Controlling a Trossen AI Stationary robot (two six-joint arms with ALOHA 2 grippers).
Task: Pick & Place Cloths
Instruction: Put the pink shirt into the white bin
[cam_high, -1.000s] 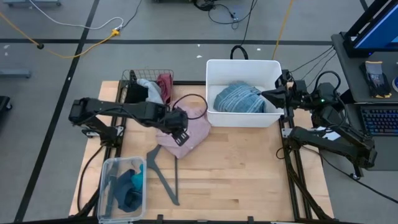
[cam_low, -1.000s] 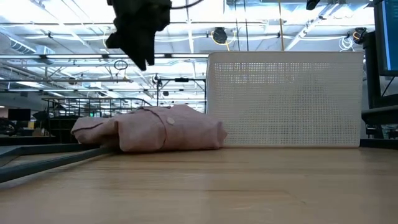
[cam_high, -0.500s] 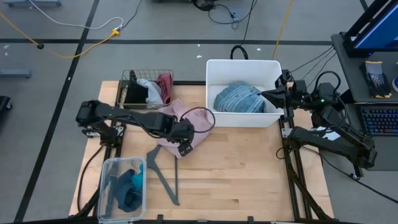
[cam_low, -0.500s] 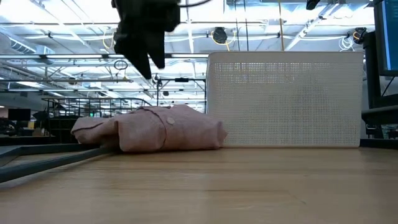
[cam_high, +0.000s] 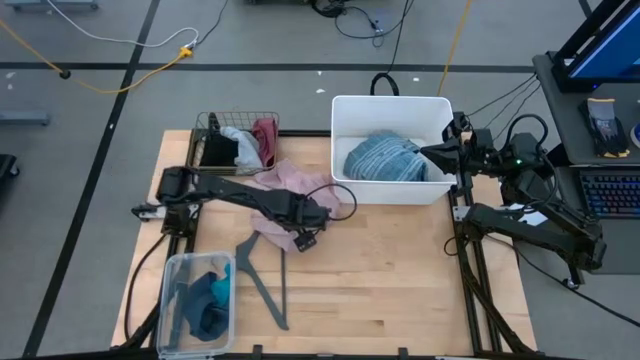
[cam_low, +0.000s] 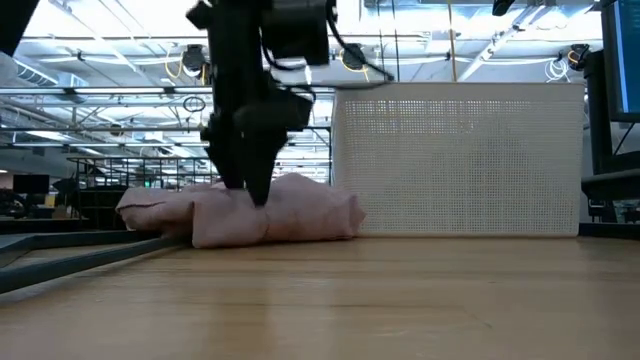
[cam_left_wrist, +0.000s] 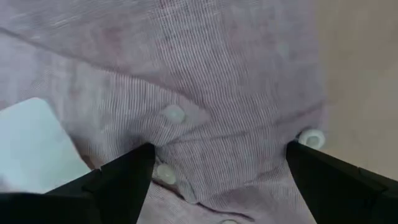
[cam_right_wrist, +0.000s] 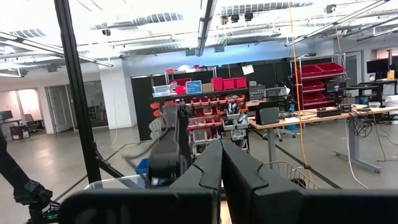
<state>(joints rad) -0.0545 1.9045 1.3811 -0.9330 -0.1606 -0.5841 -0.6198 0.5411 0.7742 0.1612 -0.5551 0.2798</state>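
Note:
A pink shirt (cam_high: 283, 181) lies crumpled on the table in front of the wire basket; it also shows in the low view (cam_low: 290, 212). The left wrist view shows its buttons and white tag (cam_left_wrist: 31, 146). My left gripper (cam_high: 304, 239) is open and down on the shirt's near right part (cam_low: 245, 195). A blue striped cloth (cam_high: 385, 158) lies in the white bin (cam_high: 392, 104). My right gripper (cam_high: 430, 153) is shut and empty, up at the bin's right side. My left gripper comes at the pink shirt from above, pointing down. Its open fingers (cam_left_wrist: 124, 177) stand one on each side of the button strip (cam_left_wrist: 174, 116), their tips at the cloth's top surface. The shirt lies slack on the table.
A wire basket (cam_high: 237, 145) at the far left holds black, grey and maroon cloths. A clear box (cam_high: 200, 300) at the near left holds teal and dark blue pieces. A thin grey hanger (cam_high: 262, 282) lies near the shirt. Bare wood lies at the near right.
My left gripper has gone down from well above the shirt and a little toward the table's right and near edges, and now meets the shirt's top. The shirt has stayed where it was.

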